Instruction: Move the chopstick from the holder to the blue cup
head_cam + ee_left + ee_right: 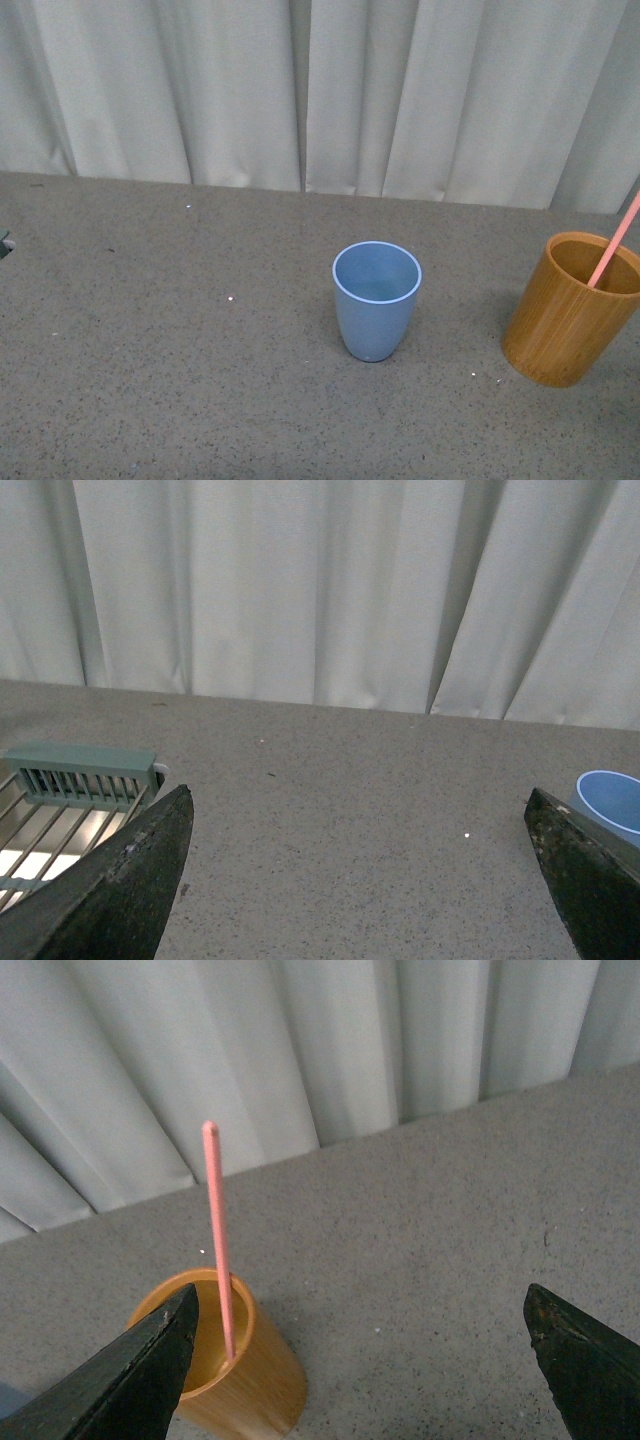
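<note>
Chopstick (613,243) leans in holder (568,325); blue cup (376,300) nearby.

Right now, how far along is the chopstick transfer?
Nothing done: the chopstick leans in the holder; the blue cup is empty. In hand: the right gripper, open, faces the holder, gripping nothing; the left gripper is open. Left: grasp, lift, drop into cup.

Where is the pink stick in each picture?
Front view: the chopstick leans in the holder at the far right edge.
Left wrist view: not in it.
Right wrist view: the chopstick stands in the same holder.
Shared landmark: the white curtain at the back of all three.
</note>
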### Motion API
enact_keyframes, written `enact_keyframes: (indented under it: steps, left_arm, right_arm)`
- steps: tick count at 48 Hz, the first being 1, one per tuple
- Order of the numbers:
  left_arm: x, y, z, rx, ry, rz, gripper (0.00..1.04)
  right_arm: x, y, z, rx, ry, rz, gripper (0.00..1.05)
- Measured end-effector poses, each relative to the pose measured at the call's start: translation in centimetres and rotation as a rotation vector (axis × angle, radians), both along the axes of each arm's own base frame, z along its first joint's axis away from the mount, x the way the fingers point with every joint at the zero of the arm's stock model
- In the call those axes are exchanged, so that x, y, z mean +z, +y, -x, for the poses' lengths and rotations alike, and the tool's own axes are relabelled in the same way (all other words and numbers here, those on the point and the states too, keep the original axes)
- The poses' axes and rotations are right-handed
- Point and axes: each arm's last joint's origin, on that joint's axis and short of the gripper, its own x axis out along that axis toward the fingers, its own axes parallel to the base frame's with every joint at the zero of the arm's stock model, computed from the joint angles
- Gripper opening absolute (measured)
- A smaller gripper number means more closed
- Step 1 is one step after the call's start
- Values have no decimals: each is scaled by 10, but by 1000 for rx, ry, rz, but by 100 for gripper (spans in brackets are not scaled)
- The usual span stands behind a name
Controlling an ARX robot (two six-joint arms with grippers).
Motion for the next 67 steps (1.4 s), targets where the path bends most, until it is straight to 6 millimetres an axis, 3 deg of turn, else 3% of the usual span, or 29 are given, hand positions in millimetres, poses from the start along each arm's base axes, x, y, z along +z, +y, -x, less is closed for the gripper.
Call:
enact_keyframes:
  steps: [7, 13, 34, 67]
  left_arm:
    - [0, 0, 0, 0, 0, 0, 98]
    - [0, 0, 0, 0, 0, 0, 98]
    - [0, 0, 0, 0, 0, 0, 98]
    - [0, 0, 0, 0, 0, 0, 98]
  right_arm:
    - [-2, -12, -36, -7, 63, -83, 95]
    - [1, -5, -60, 14, 89, -88, 95]
    - [-8, 22, -110, 32, 166, -65, 95]
    - [-29, 36, -151, -12, 238, -32, 95]
